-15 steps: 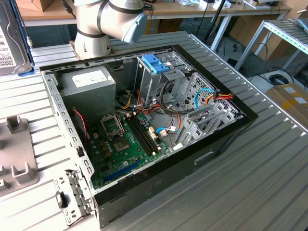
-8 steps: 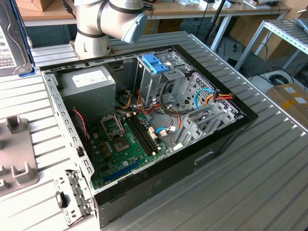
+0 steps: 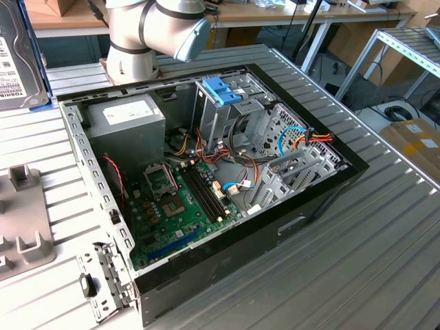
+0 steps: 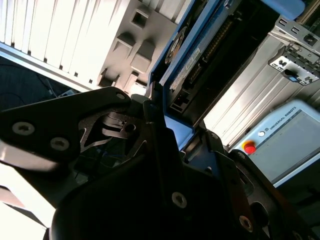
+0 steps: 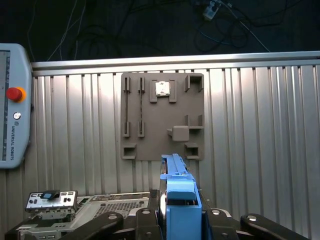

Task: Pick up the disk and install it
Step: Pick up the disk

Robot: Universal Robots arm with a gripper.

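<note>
One thing first: we've got the flat dark grey metal disk (image 3: 17, 62), white label on its face, way over at the exterior view's left edge, held up above the ribbed silver metal table (image 3: 357, 261). In the first wrist view the black gripper (image 5: 181, 225) has its jaws pinching that disk by the light-blue plastic frame along its sides, so it stands on edge between them. Under the disk in the exterior view we see a flat grey plastic fixture plate (image 3: 20, 234) with raised blocks lying on the table, and near it a small silver metal bracket (image 3: 103, 282). Next over is the open black computer case (image 3: 309, 203), with the pale grey robot arm (image 3: 158, 27) rising behind it. Inside, going across: a big grey metal power supply box (image 3: 127, 120) with a white sticker, a green motherboard (image 3: 179, 206), a bare metal drive cage (image 3: 220, 120) with a blue plastic latch (image 3: 223, 91) on top, then a bundle of orange and blue cables (image 3: 302, 137). Far over at the exterior view's right we spot a grey metal shelf frame (image 3: 405, 48) and a brown cardboard box (image 3: 416, 141). The first wrist view also catches a light grey teach pendant (image 5: 12, 115) with a round red button (image 5: 15, 93), well apart from the fixture plate.
</note>
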